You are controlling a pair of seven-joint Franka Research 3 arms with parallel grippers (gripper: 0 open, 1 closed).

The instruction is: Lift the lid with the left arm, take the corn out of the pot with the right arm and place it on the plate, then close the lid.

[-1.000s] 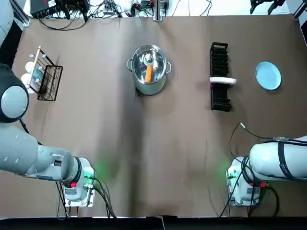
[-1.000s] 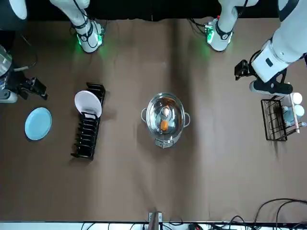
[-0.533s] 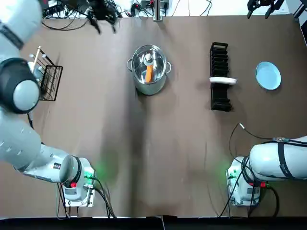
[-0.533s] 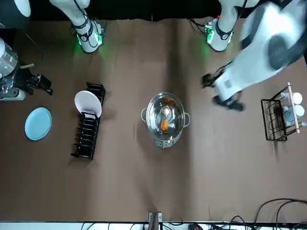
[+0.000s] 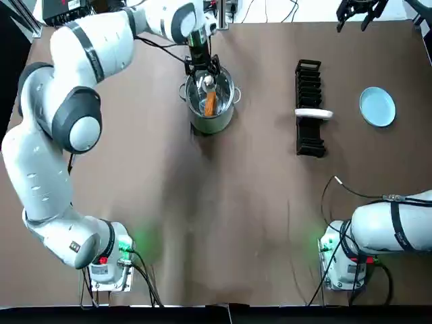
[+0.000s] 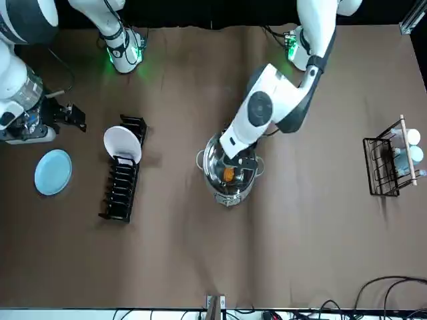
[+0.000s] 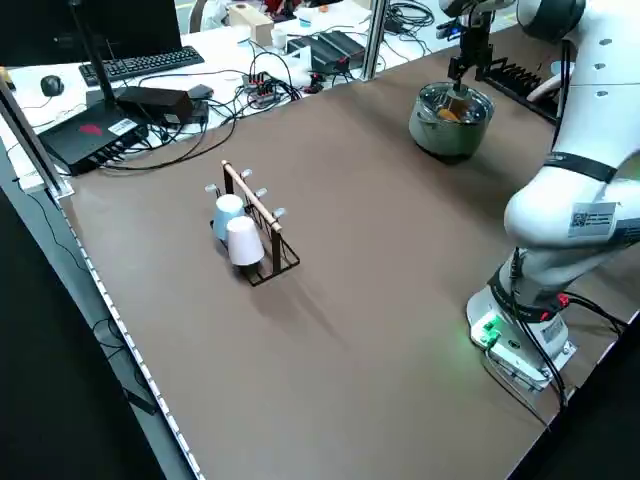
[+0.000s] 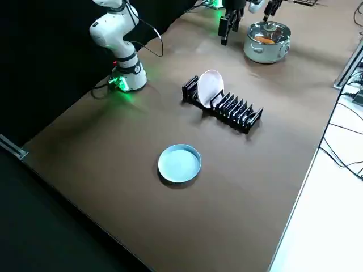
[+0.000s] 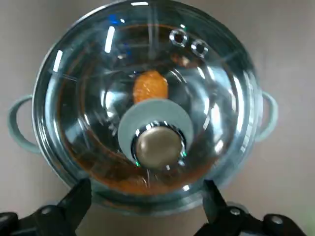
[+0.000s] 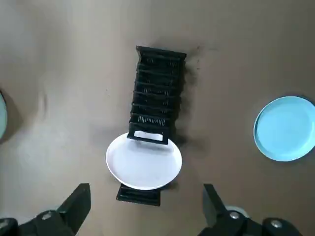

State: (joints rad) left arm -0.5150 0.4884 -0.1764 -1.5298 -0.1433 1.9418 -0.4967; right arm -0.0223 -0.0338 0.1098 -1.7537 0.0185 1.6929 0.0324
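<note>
Left gripper (image 9: pixel 145 194) hovered over the lid (image 9: pixel 206 93) at twelve o'clock, jaws released (corn (image 9: pixel 150 86) inside); right gripper (image 10: pixel 144 194), likewise spread, hung at one o'clock.

Both the left arm (image 5: pixel 88 40) and right arm (image 5: pixel 391 229) are glossy white rounded shells with grey joint caps (image 5: pixel 79 131), each on a base (image 5: pixel 111 263) lit green with black cables (image 5: pixel 145 283) trailing at the counter's (image 5: pixel 236 236) near edge, and the left tool (image 9: pixel 146 187) and right tool (image 10: pixel 145 189) end in black fingers (image 9: pixel 74 209).
</note>
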